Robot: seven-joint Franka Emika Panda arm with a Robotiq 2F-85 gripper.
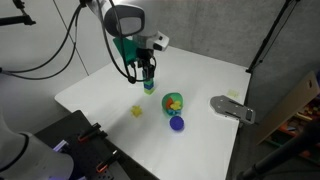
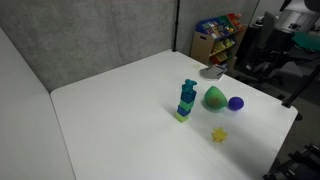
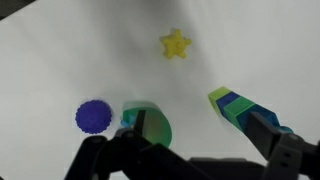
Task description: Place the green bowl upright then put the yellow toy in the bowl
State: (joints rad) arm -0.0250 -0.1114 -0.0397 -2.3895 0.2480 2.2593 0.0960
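The green bowl (image 1: 173, 101) lies tipped on its side on the white table, with yellow-orange showing at its mouth. It also shows in an exterior view (image 2: 214, 97) and the wrist view (image 3: 152, 126). The yellow toy (image 1: 137, 111), a small star shape, lies apart from it on the table, also in an exterior view (image 2: 219, 134) and the wrist view (image 3: 175, 44). My gripper (image 1: 146, 72) hangs open and empty above the table. In the wrist view (image 3: 190, 150) the bowl lies by its left finger. The gripper is seen in the exterior view facing the shelf.
A teal, blue and green block tower (image 1: 149, 85) stands under the gripper, also in an exterior view (image 2: 187, 98) and the wrist view (image 3: 235, 105). A blue-purple ball (image 1: 177, 124) sits beside the bowl. A grey metal piece (image 1: 232, 108) lies near the table edge.
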